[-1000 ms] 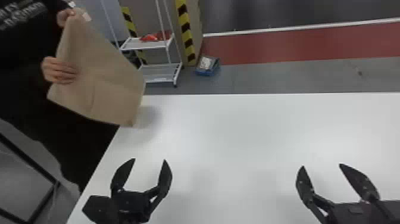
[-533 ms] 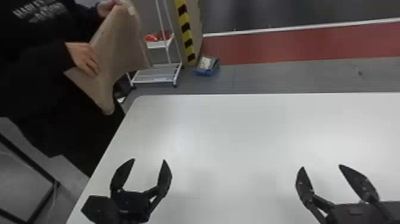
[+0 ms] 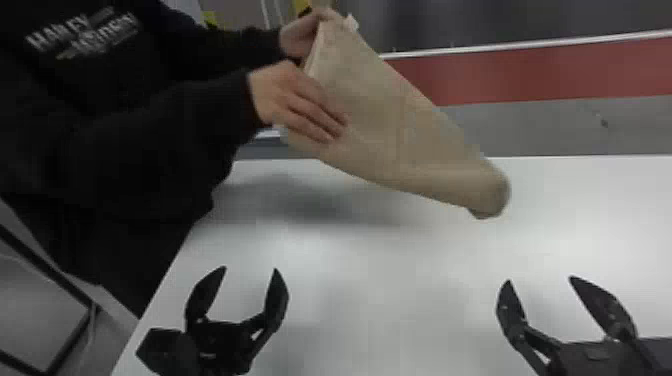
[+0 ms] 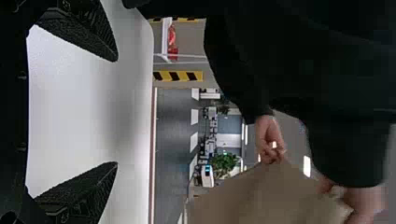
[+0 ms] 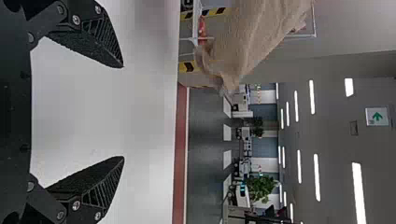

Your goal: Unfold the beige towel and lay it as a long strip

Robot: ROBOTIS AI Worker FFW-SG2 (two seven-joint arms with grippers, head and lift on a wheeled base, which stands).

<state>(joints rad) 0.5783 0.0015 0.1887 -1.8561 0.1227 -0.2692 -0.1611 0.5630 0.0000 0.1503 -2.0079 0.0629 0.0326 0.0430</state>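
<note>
Left gripper (image 3: 249, 269): hung over the table's (image 3: 375, 310) near left, fingers apart.
Person's hand (image 3: 295, 102): held the towel.
Towel (image 3: 400, 125): hung above the table's far side, lower end blurred.
Right gripper (image 3: 540, 279): fingers apart over the table, arm cut off.

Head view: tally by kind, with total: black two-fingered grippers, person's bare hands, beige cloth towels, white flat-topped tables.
Black two-fingered grippers: 2
Person's bare hands: 2
Beige cloth towel: 1
White flat-topped table: 1
Total: 6
</note>
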